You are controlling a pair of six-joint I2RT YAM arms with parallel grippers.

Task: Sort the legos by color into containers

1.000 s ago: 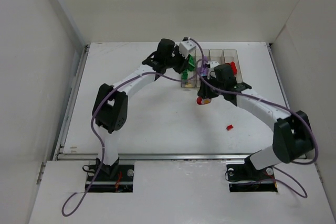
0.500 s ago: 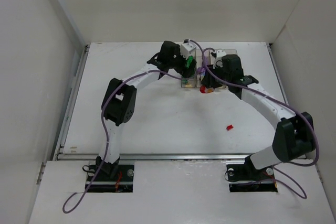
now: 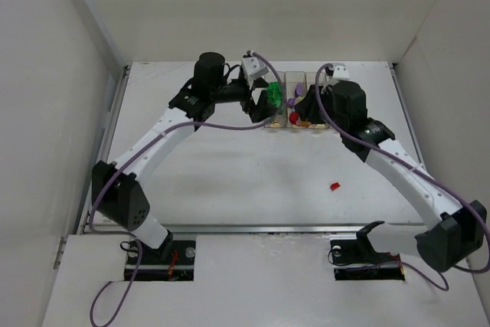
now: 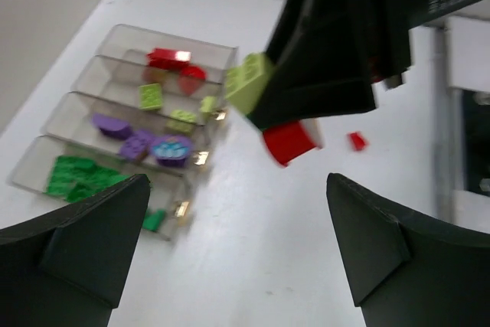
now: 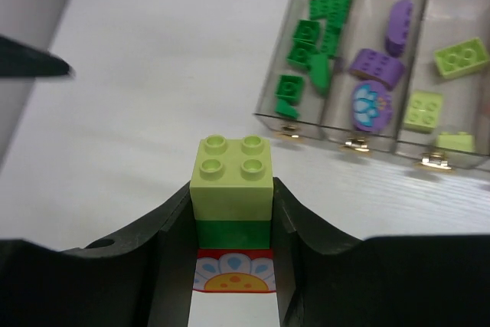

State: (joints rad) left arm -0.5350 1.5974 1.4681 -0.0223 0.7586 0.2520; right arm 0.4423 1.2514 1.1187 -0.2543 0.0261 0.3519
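Four clear containers point(image 4: 115, 36) point(image 3: 306, 80) stand in a row. They hold green point(image 4: 76, 175), purple point(image 4: 138, 143), pale yellow-green point(image 4: 151, 96) and red legos point(image 4: 164, 57), one colour each. My right gripper point(image 5: 232, 204) point(image 3: 301, 119) is shut on a stack of three bricks just in front of the bins. The stack has a pale yellow-green brick point(image 5: 232, 178) on a green one point(image 5: 233, 233) and a red flower-printed one point(image 5: 233, 275). My left gripper point(image 4: 237, 185) point(image 3: 260, 103) hangs open and empty near the green bin's front end.
One loose red lego point(image 3: 334, 186) point(image 4: 357, 141) lies on the white table in front of the bins, to the right. White walls enclose the table on three sides. The two grippers are close together at the bins' near ends.
My left gripper has opened and its arm has swung out to the left. My right gripper has lifted the brick stack higher.
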